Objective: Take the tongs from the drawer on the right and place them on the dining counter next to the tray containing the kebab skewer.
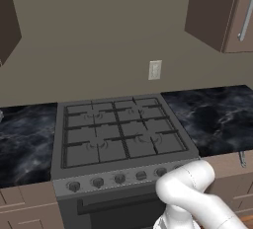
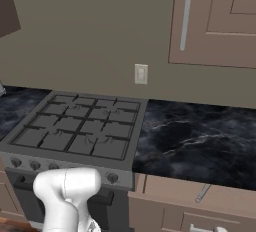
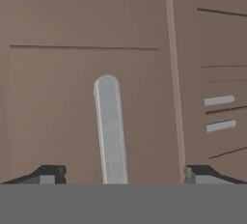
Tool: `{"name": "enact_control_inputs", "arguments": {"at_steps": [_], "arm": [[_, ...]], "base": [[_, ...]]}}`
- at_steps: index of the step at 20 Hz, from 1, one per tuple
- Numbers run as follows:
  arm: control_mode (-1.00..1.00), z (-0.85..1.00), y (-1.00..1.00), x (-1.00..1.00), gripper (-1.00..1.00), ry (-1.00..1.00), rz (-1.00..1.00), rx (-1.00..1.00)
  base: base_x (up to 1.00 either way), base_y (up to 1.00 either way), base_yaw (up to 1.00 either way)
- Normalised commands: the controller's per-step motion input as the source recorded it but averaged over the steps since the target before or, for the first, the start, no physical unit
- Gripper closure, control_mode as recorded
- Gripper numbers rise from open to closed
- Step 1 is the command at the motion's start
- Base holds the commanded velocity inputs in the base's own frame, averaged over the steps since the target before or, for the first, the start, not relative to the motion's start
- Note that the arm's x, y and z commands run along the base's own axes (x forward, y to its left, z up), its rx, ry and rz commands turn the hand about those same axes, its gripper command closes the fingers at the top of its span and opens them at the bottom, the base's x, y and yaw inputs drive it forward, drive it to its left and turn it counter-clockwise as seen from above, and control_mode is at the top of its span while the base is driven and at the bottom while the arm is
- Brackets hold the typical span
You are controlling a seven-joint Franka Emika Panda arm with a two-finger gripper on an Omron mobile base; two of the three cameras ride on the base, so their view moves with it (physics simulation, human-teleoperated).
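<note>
the gripper (image 3: 124,172) faced the drawer (image 3: 87,102) front close up, its two finger tips (image 3: 48,174) spread wide apart, one on each side of the silver bar handle (image 3: 111,129) and gripping nothing. the handle stood between the tips, touching neither. more drawer fronts with small silver handles (image 3: 219,101) lay beside this drawer. the tongs could be seen.

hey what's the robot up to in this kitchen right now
The white arm is working low, in front of the brown cabinets right of the stove. Its hand is open, fingertips either side of the silver bar handle on a drawer front, not gripping it. The drawer looks open. The black counter lies above.
</note>
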Motion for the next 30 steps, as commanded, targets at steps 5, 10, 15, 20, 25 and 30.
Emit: {"name": "enact_control_inputs", "arguments": {"at_steps": [5,10,15,20,25,30], "arm": [[-1.00,0.18,0.00,-0.15,-1.00,0.00,0.00,0.00],[-1.00,0.34,0.00,-0.01,-1.00,0.00,0.00,0.00],[-1.00,0.50,0.00,0.00,-1.00,0.00,0.00,0.00],[-1.00,0.49,0.00,0.00,-1.00,0.03,0.00,-0.01],[-1.00,0.38,0.00,0.00,-1.00,0.05,0.00,0.00],[-1.00,0.29,0.00,0.00,-1.00,0.10,0.00,0.00]], "base": [[0.00,0.00,0.00],[0.00,0.00,0.00],[0.00,0.00,0.00],[0.00,0.00,0.00],[0.00,0.00,0.00],[0.00,0.00,0.00]]}}
